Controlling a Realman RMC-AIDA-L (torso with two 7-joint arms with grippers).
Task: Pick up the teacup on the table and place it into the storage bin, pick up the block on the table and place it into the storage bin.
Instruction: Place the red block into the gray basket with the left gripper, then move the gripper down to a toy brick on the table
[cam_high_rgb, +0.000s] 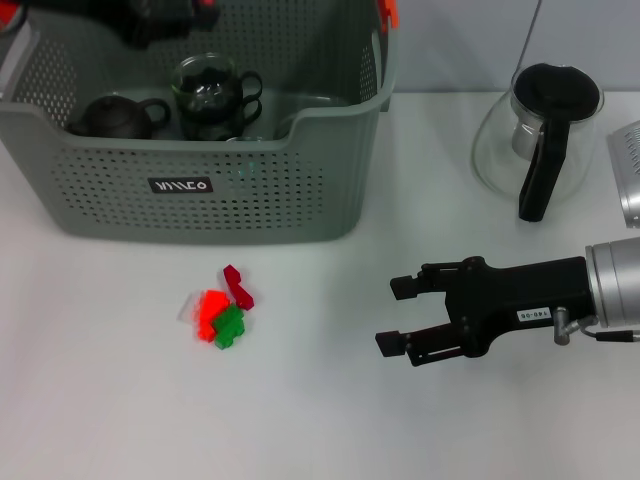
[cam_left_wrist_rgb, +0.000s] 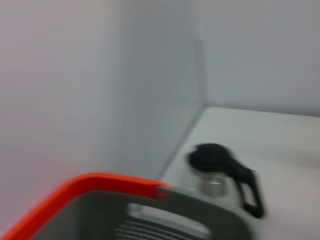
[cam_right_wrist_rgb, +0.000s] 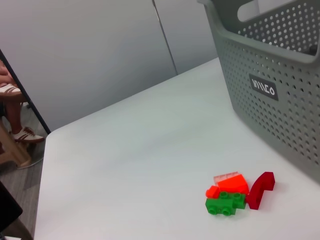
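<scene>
The right hand (cam_high_rgb: 392, 316) hangs over the white worktop (cam_high_rgb: 320, 420), its black fingers apart and holding nothing, pointing toward a small cluster of blocks (cam_high_rgb: 222, 305) well apart from it. The cluster, orange, green and dark red pieces touching one another, lies on the worktop just in front of the storage bin (cam_high_rgb: 200, 190). Inside the bin stand a glass teacup (cam_high_rgb: 210, 95) and, beside it, a dark teapot (cam_high_rgb: 115, 117). A glass carafe (cam_high_rgb: 535, 130) with a black handle stands on the worktop to the right of the bin. The left hand (cam_high_rgb: 150, 20) is a dark shape above the bin's far side; whether its fingers are apart or together cannot be told
</scene>
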